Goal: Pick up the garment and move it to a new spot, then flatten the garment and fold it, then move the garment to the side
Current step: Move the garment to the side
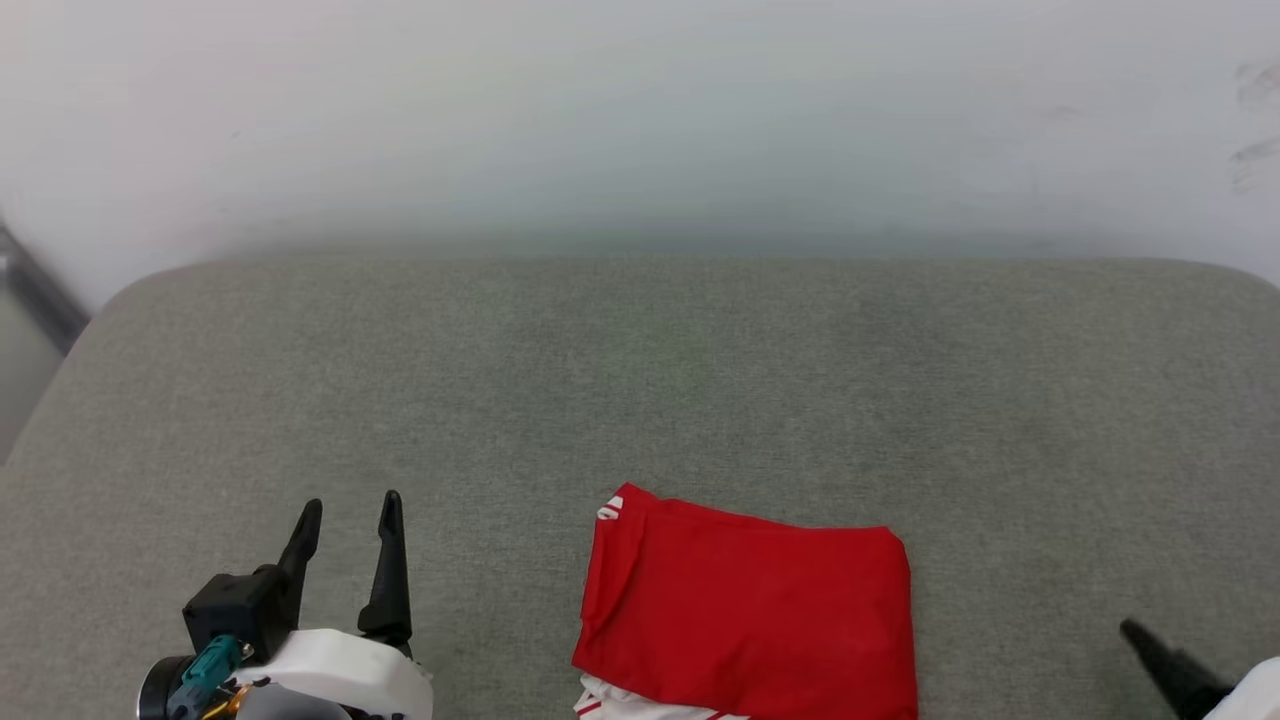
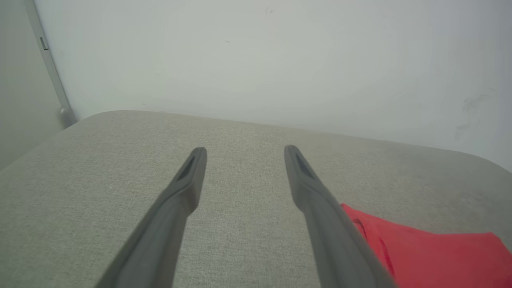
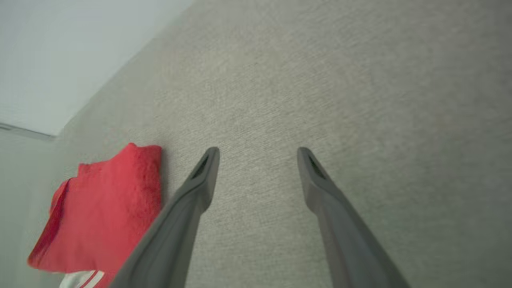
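Observation:
The garment (image 1: 750, 615) lies folded into a red rectangle at the near middle of the grey cushion, a white striped edge peeking out at its near side. In the left wrist view the garment (image 2: 432, 256) is at the lower right; in the right wrist view the garment (image 3: 100, 216) lies at the lower left. My left gripper (image 1: 348, 525) stands open to the left of it, apart from it, nothing between its fingers (image 2: 192, 176). My right gripper (image 3: 258, 154) is open above bare cushion; one of its fingers (image 1: 1165, 660) shows at the head view's lower right corner.
The grey fabric cushion (image 1: 640, 380) has rounded far corners and ends at a pale wall (image 1: 640, 120). A dark metal strip (image 1: 40, 290) runs down at the far left. Bare cushion stretches behind and to both sides of the garment.

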Robot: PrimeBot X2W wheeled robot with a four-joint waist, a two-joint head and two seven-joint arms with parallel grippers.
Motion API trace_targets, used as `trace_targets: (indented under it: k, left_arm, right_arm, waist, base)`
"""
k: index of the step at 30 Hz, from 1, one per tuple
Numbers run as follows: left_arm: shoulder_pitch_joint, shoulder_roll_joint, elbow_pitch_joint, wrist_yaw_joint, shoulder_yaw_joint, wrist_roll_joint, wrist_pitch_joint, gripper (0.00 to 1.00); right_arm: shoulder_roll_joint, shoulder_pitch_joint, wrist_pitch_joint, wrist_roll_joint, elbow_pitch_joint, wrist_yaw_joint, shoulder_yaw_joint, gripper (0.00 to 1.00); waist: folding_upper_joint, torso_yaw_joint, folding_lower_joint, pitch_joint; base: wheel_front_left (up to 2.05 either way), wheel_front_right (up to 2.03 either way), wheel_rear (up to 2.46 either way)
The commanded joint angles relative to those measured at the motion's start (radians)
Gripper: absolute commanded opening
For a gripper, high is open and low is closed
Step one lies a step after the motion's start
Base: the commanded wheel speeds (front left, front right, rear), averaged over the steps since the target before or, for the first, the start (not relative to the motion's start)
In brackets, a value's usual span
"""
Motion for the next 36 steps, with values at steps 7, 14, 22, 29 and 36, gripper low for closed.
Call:
trace_targets:
  k: [7,14,22,29,36]
  left_arm:
    - [-0.020,-0.007,-0.007,-0.008,0.010,0.013,-0.006,1.00]
    - [-0.063,-0.012,-0.005,-0.026,0.002,0.018,-0.004,1.00]
    - [-0.075,-0.018,0.008,-0.032,-0.004,0.023,-0.002,1.00]
    - [-0.043,-0.020,0.013,-0.029,-0.003,0.025,-0.004,1.00]
    - [-0.009,-0.033,-0.032,-0.022,-0.002,0.039,-0.005,1.00]
  right_arm:
    - [0.096,-0.077,0.306,0.203,0.114,0.002,0.017,1.00]
    - [0.138,-0.143,0.347,0.322,0.178,0.001,0.109,1.00]
    - [0.142,-0.186,0.299,0.352,0.250,0.000,0.222,0.00]
    - [0.036,-0.202,0.194,0.232,0.175,0.001,0.345,0.00]
    - [-0.070,-0.239,0.098,-0.058,0.193,0.001,0.407,0.00]
  waist:
    - [-0.0001,0.031,0.0000,0.053]
    - [-0.0001,0.057,0.0000,0.107]
    - [-0.0001,0.078,0.0000,0.108]
    - [-0.0001,0.047,0.0000,0.053]
    - [-0.0001,-0.061,0.0000,0.030]
  base:
    - [0.00,0.00,0.00]
    - [0.00,0.00,0.00]
    - [0.00,0.00,0.00]
    - [0.00,0.00,0.00]
    - [0.00,0.00,0.00]
